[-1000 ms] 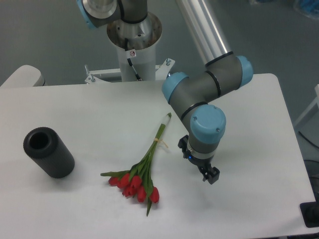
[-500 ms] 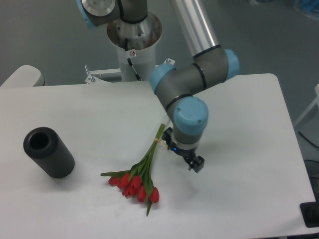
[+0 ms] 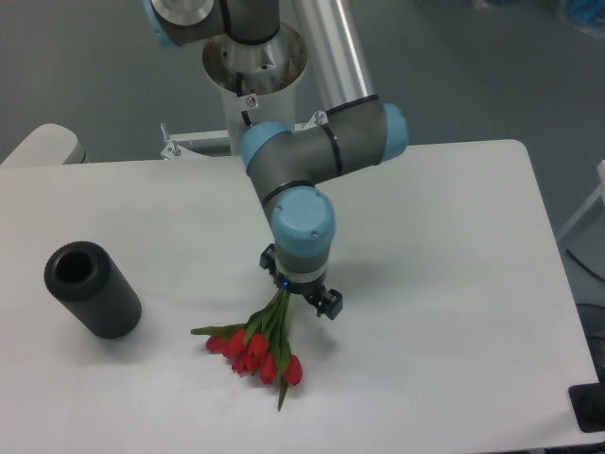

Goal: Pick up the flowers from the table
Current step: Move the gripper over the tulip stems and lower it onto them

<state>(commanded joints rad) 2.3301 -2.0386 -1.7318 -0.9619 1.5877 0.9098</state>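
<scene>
The flowers (image 3: pixel 257 348) lie on the white table (image 3: pixel 454 236). They are a small bunch of red tulips, with the heads toward the front and the green stems running up and to the right. My gripper (image 3: pixel 304 295) points down right over the upper stems. It hides the pale band and the stem ends. One dark fingertip (image 3: pixel 331 303) sticks out to the right of the stems, so the jaws look open and astride them. I cannot tell whether the fingers touch the stems.
A dark grey hollow cylinder (image 3: pixel 92 288) stands upright at the table's left. The arm's white base column (image 3: pixel 253 90) stands behind the table's back edge. A dark object (image 3: pixel 591 409) sits at the right front corner.
The gripper has moved left across the table, from bare tabletop to the right of the bunch to directly over the stems. The flowers and the cylinder have not moved.
</scene>
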